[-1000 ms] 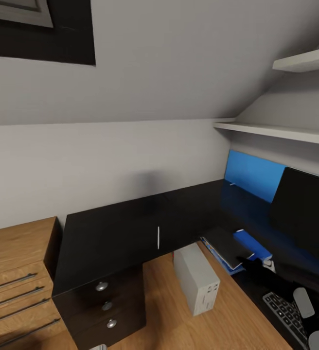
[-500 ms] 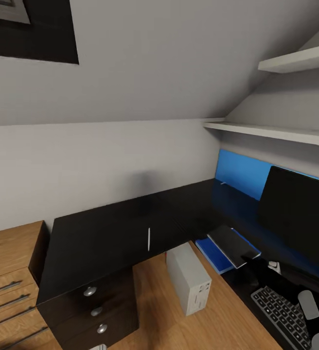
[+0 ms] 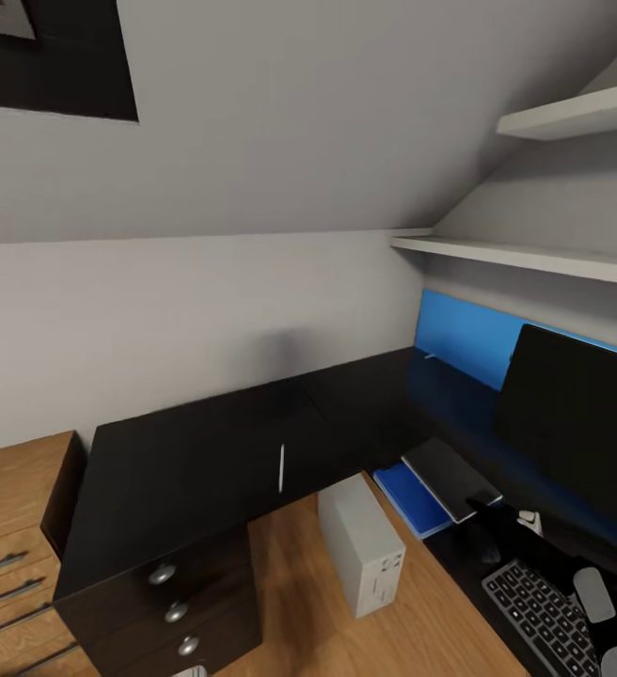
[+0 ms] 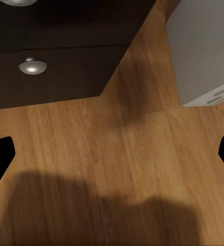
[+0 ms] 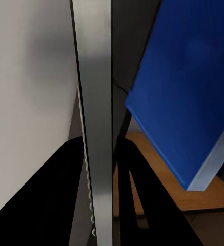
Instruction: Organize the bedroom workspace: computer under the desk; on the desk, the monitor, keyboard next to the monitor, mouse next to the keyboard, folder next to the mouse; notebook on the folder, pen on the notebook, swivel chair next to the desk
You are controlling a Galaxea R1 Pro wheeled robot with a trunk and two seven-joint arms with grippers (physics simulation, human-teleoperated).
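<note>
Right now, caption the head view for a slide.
Pen lies on the desk; notebook sits over the folder, beside monitor and keyboard.

The black desk carries the pen, folder, monitor and keyboard. The computer stands on the wooden floor.

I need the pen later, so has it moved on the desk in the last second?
No. The pen keeps its place by the desk's front edge beside the computer; only the camera shifted.
</note>
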